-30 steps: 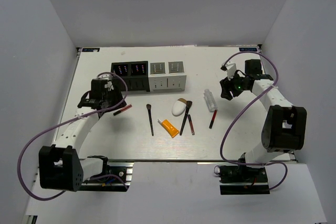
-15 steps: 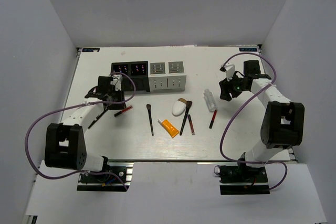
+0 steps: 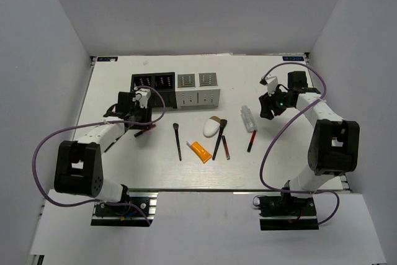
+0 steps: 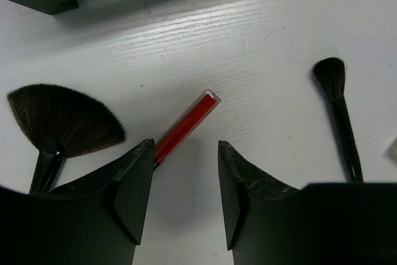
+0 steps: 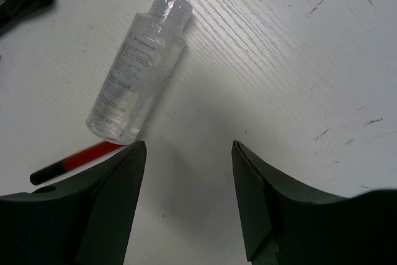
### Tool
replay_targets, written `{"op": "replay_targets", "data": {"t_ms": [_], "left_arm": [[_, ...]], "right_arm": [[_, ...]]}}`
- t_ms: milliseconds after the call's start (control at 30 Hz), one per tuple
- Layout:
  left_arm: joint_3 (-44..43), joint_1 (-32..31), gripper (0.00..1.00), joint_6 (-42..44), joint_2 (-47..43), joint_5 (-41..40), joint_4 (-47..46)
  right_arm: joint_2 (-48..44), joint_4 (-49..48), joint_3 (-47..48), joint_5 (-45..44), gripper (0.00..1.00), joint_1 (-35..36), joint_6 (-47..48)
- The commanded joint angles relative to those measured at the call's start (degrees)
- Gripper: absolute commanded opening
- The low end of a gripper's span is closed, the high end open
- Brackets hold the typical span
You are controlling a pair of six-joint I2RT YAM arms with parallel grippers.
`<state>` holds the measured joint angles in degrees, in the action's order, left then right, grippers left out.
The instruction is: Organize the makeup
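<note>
Two arms reach out over the white table [image 3: 161, 175], and both pairs of jaws stand parted with nothing between them. The left gripper [image 4: 185, 153] hangs low just in front of the black box [image 3: 155, 89]. A red pencil [image 4: 186, 122] lies slantwise on the bare wood, its lower end running in by the edge of one finger but not pinched. A fan brush [image 4: 62, 122] lies just to one side of it, a thin brush [image 4: 338, 110] well off to the other.

The right gripper [image 5: 187, 147] hovers by the clear bottle [image 5: 139, 72], which lies on its side, with a second red pencil [image 5: 74, 159] poking out from under its base. From there to the right edge the table is bare.

Between the arms lie the orange tube [image 3: 200, 151], the white sponge [image 3: 211, 128] and more sticks, close together. The white box [image 3: 198, 89] stands against the black one, with a bare strip behind them to the far edge.
</note>
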<state>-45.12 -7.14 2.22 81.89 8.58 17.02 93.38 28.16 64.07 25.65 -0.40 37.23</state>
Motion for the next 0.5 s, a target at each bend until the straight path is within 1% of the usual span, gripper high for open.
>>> {"op": "replay_targets", "data": {"t_ms": [0,233,467], "left_arm": [[0.91,-0.25,0.56,2.61,1.08,1.44,-2.51],[2.05,-0.77,0.56,4.46,4.07,-2.77,-5.67],[2.84,-1.30,0.56,4.81,7.14,-4.27,-7.96]], "right_arm": [[0.13,-0.57,2.63,0.37,0.64,-0.39,-0.23],[0.57,-0.21,3.60,0.63,0.64,-0.47,-0.23],[0.40,-0.13,3.34,0.81,0.64,-0.39,-0.58]]}}
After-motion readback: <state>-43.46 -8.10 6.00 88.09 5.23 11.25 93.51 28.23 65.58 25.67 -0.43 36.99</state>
